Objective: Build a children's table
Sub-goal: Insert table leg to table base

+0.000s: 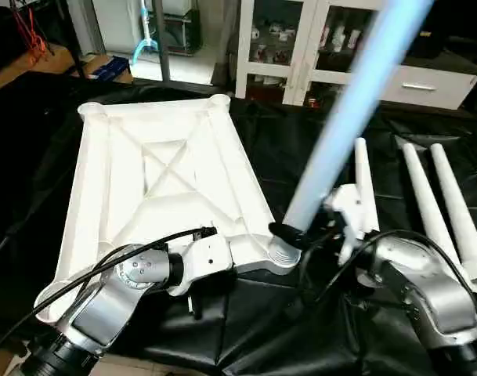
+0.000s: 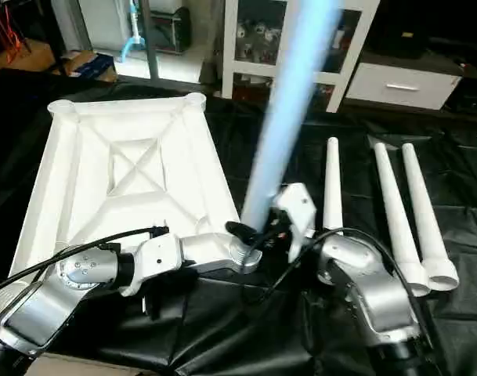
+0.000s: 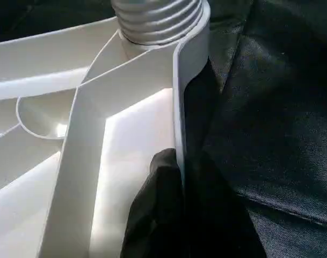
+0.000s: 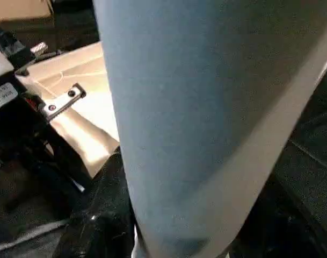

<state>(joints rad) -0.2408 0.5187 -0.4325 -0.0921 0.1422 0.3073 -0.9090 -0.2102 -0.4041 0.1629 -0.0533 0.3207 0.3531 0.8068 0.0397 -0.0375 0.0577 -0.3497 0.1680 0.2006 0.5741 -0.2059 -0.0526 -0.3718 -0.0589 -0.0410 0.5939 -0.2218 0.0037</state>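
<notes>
We pinch the table top point(image 1: 160, 172) rim w/ left end effector point(image 3: 176, 204), right end effector point(image 1: 301, 233) clamps the leg point(image 1: 355, 102) upright in near-right corner socket point(image 1: 281, 254); next: twist it home, three legs point(image 1: 426, 196) left.

The left arm point(image 1: 105, 301) is reaching forward and inward, its left gripper point(image 3: 180, 177) pinching closed on the table top's rim point(image 3: 179, 107). The right arm point(image 1: 426, 294) is angling inward, its right gripper point(image 1: 289, 233) clasping the leg point(image 1: 348, 117) near its base.
</notes>
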